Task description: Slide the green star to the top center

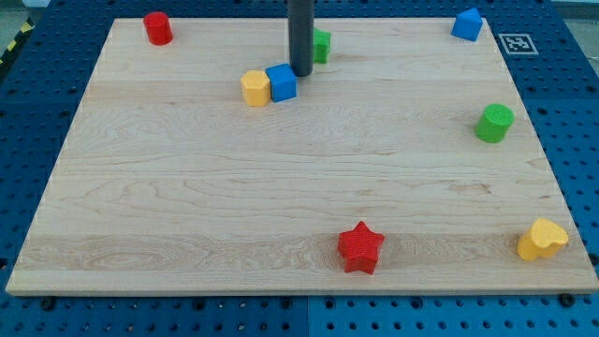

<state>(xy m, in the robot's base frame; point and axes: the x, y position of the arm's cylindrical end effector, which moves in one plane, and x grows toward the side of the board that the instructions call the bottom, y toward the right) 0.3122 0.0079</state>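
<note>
The dark rod comes down from the view's top, approx centre, and my tip (pixel 299 74) sits on the wooden worktop (pixel 281 187) just beside the blue cube (pixel 281 82), at its right edge. Whether they touch, can't tell. There's no claw on this arm, so nothing clenched or released, just the bare rod.

The green block (pixel 321 45), the task's thing, is near the view's top centre, right behind the rod and partly hidden by it; only its right part shows, so the star shape can't be made out from here. It's just beside the rod, on the view's right of it.

A yellow block (pixel 255 88) sits touching the blue cube on its left; shape looks roughly hexagonal, not sure.

Other blocks, well apart from these:
- red cylinder (pixel 157 28), top-left corner
- blue block (pixel 467 24), top-right, w/ a peaked top
- green cylinder (pixel 493 123), right edge, approx mid-height
- red star (pixel 360 247), bottom, right of centre
- yellow block (pixel 542 239), bottom-right corner, rounded, maybe heart-shaped

No containers on the worktop; every block lies loose on the wood. The worktop rests on a blue perforated base (pixel 56 94), w/ a small black-and-white marker tag (pixel 516 43) off the top-right corner.
</note>
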